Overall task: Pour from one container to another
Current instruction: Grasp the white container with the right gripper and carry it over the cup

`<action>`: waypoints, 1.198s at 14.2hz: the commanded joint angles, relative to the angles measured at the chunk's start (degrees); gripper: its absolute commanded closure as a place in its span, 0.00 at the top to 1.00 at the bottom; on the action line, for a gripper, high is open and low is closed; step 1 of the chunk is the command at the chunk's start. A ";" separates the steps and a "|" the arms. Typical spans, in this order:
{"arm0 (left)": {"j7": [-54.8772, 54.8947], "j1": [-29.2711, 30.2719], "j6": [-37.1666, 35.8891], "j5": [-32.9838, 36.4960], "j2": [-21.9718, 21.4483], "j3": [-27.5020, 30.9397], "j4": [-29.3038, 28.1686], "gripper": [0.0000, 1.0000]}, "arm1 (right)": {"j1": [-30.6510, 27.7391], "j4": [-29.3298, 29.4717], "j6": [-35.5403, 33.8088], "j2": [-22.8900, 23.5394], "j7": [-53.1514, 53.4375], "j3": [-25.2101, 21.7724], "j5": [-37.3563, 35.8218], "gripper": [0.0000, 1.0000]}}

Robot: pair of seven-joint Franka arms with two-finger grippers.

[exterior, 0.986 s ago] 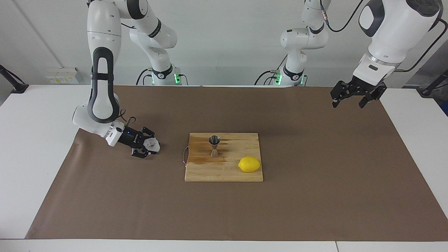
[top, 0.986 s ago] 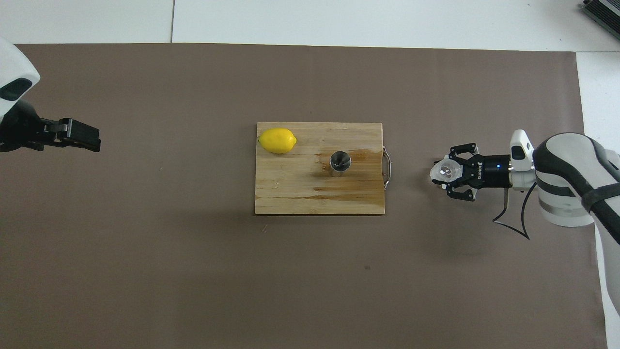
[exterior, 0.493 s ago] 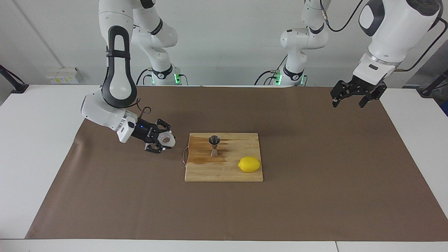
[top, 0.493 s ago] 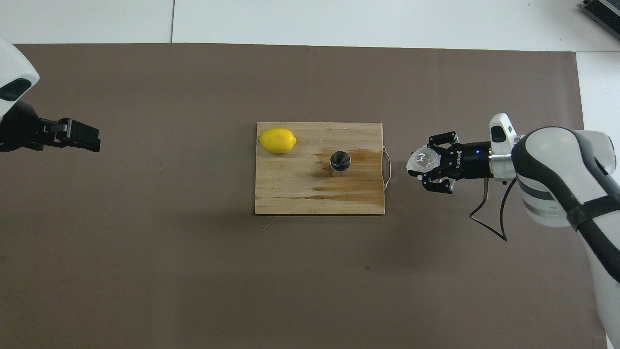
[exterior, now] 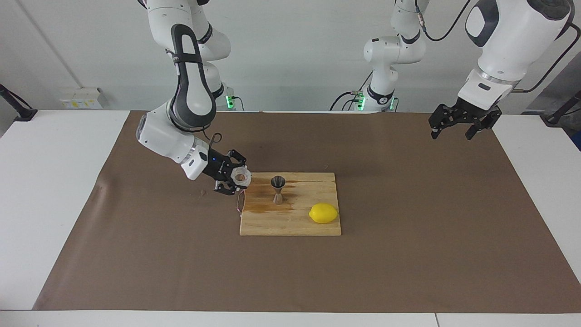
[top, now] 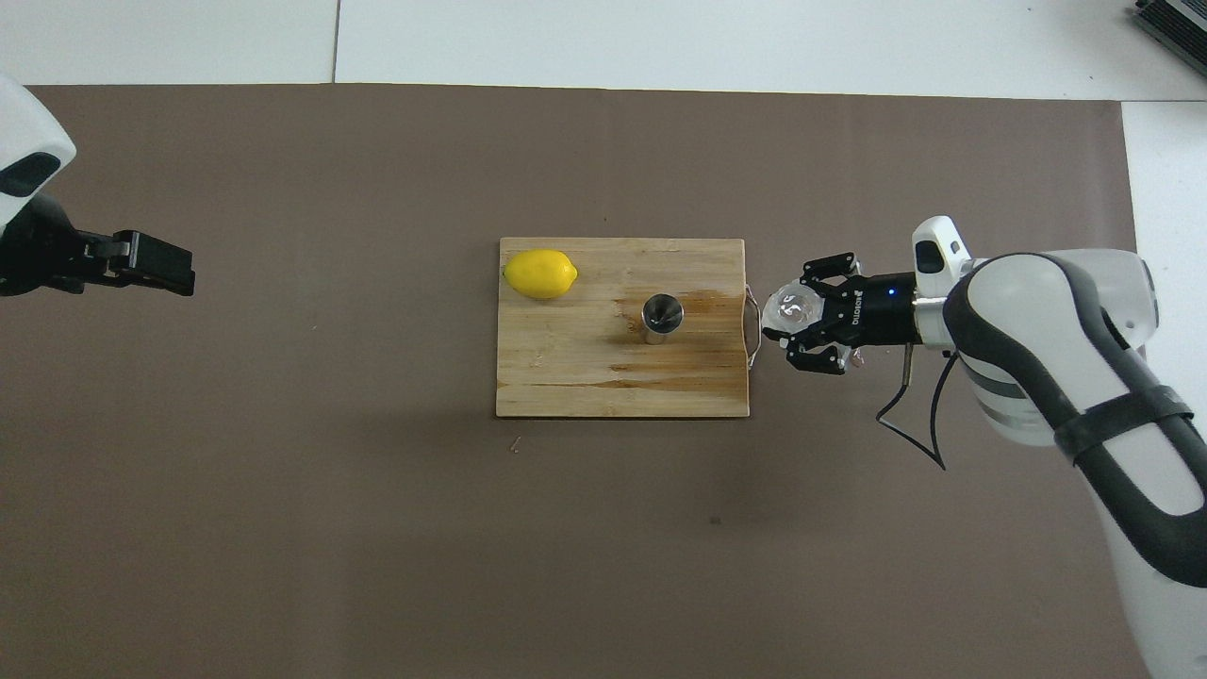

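My right gripper [exterior: 236, 178] is shut on the small clear ribbed cup [exterior: 240, 175] and holds it in the air over the brown paper, just at the handle end of the wooden cutting board [exterior: 290, 223]. The cup's mouth faces up; it also shows in the overhead view [top: 788, 308], as does the right gripper [top: 803, 316]. The steel hourglass jigger [exterior: 278, 189] stands upright on the board [top: 603, 382], a short way from the cup; it also shows in the overhead view [top: 662, 316]. My left gripper [exterior: 454, 128] waits open and empty, raised over the left arm's end of the table.
A yellow lemon [exterior: 323, 213] lies on the board, farther from the robots than the jigger, toward the left arm's end. The board has a wire handle [top: 752, 325] at the right arm's end and a wet stain around the jigger. Brown paper [exterior: 408, 254] covers the table.
My right gripper has lifted the cup off the paper and carried it toward the board, up to the board's handle end. The left arm has not moved.
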 commanded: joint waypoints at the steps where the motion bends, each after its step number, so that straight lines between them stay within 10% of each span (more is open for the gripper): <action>1: 0.19 0.82 0.48 -0.73 -1.74 -0.50 -2.04 1.00 | 1.46 -0.06 0.90 -2.02 6.83 -0.06 -6.02 0.26; 17: 0.19 0.82 0.48 -0.73 -1.74 -0.50 -2.04 1.00 | 10.95 3.99 9.07 -0.70 35.50 -0.06 -26.35 0.25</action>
